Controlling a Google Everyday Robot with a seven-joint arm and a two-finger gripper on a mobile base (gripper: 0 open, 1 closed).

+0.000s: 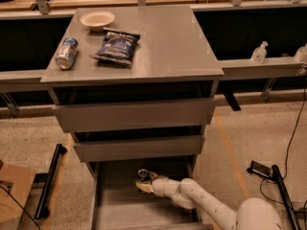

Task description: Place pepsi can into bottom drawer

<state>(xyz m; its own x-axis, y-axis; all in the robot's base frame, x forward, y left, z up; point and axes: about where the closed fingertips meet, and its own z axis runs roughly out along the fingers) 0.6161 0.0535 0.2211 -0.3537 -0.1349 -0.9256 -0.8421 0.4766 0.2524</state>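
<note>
The bottom drawer (115,210) is pulled out at the foot of the grey cabinet, a wide shallow grey tray. The pepsi can (142,175), dark with a silver top, stands upright inside the drawer near its back. My gripper (145,182) reaches in from the right on a white arm and sits around the can, low in the drawer. The can's lower part is hidden by the gripper.
On the cabinet top (168,47) lie a silver and light-blue can (66,53), a dark blue chip bag (116,47) and a white bowl (97,19). Two shut grey drawers (134,116) are above. A black bar (50,181) lies on the floor left; cables and a device (261,169) lie right.
</note>
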